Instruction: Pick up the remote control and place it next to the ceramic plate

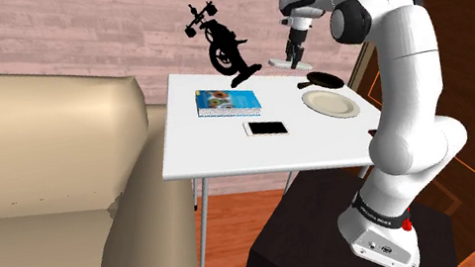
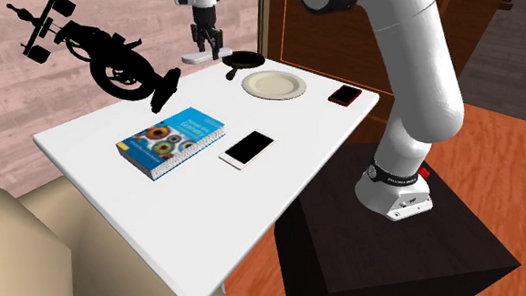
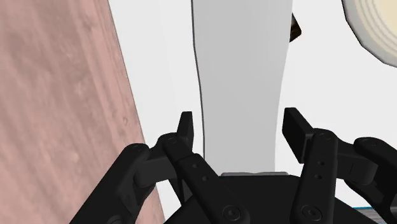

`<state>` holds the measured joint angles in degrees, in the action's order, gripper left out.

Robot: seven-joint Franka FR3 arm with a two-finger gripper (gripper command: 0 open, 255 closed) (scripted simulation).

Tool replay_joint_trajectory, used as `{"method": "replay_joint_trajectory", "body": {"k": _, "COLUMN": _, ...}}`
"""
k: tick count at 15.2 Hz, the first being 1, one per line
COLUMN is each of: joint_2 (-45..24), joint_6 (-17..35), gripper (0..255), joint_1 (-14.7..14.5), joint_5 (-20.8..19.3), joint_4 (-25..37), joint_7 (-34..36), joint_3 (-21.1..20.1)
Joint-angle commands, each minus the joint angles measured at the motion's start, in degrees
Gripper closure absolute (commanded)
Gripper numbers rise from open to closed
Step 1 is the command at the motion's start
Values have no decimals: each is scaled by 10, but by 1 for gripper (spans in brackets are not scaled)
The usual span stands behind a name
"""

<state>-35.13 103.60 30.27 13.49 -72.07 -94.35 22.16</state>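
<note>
Jaws stood spread astride the remote (image 3: 238,83), holding it; we judged the grasp in hand. Next we needed to carry it beside the plate (image 3: 378,25).

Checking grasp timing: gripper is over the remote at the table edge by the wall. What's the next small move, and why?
Probably carry the remote toward the plate. In the wrist view the gripper straddles the pale grey remote, one finger on each side and it is held up off the table. The plate lies close by, so only a short carry should follow.
</note>
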Motion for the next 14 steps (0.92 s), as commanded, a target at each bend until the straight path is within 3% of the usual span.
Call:
{"method": "replay_joint_trajectory", "body": {"k": 1, "joint_2": -40, "joint_6": -29, "gripper": 255, "joint_1": 28, "joint_5": 10, "joint_4": 69, "joint_7": -14, "joint_3": -2}}
{"method": "replay_joint_trajectory", "body": {"k": 5, "joint_2": -160, "joint_6": -116, "gripper": 255, "joint_1": 102, "joint_5": 30, "joint_4": 280, "joint_7": -27, "joint_3": -14}}
{"method": "replay_joint_trajectory", "body": {"k": 14, "joint_2": -147, "joint_6": -37, "gripper": 255, "joint_1": 85, "joint_5": 31, "joint_4": 184, "joint_7": -38, "joint_3": -13}}
